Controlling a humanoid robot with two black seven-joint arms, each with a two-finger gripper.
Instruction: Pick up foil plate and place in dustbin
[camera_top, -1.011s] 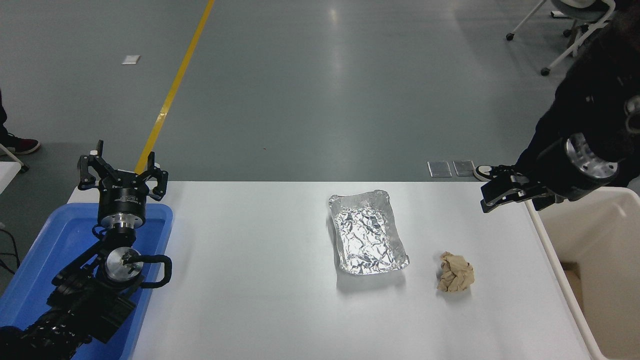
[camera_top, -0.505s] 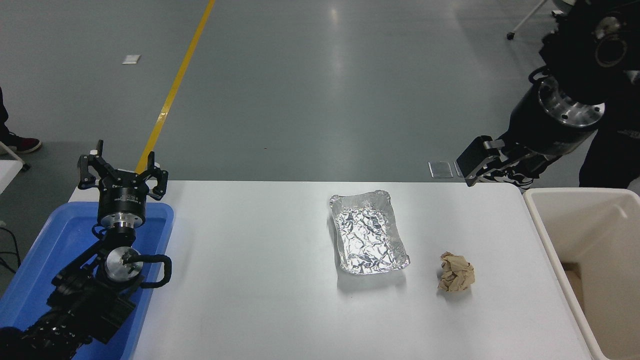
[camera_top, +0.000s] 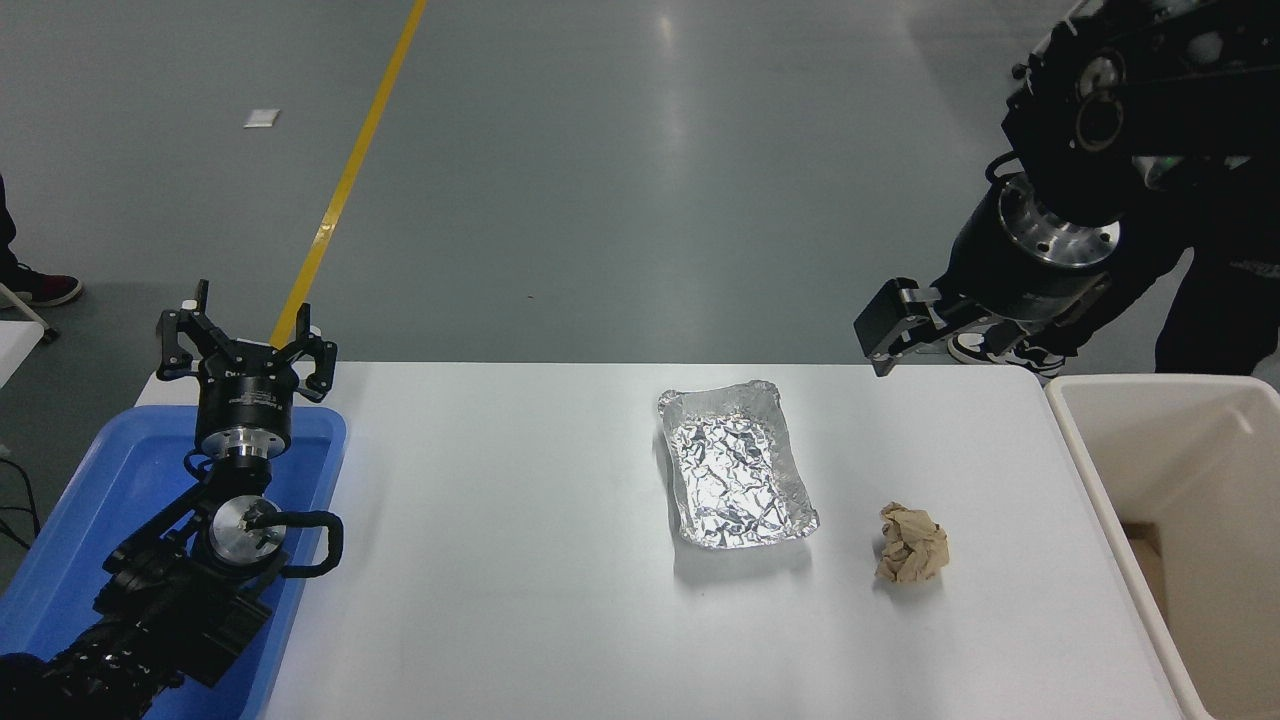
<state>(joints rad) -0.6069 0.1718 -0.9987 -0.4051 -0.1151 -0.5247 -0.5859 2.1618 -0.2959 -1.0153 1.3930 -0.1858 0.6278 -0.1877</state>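
The foil plate (camera_top: 738, 467) is seen lying flat on the white bench (camera_top: 520, 560), a little right of the middle, with bare bench all around it. A crumpled brown paper ball (camera_top: 911, 544) is found near it at about 4 o'clock, not touching. The dustbin (camera_top: 1130, 540) is set against the bench's right edge, at 3 o'clock from the plate. The right gripper (camera_top: 885, 330) is held in the air above the far edge, at about 1 o'clock from the plate and well apart from it; how its jaws stand cannot be told. The left gripper (camera_top: 243, 350) is parked over a blue tray (camera_top: 90, 500) at the left edge, its jaws spread wide and holding nothing.
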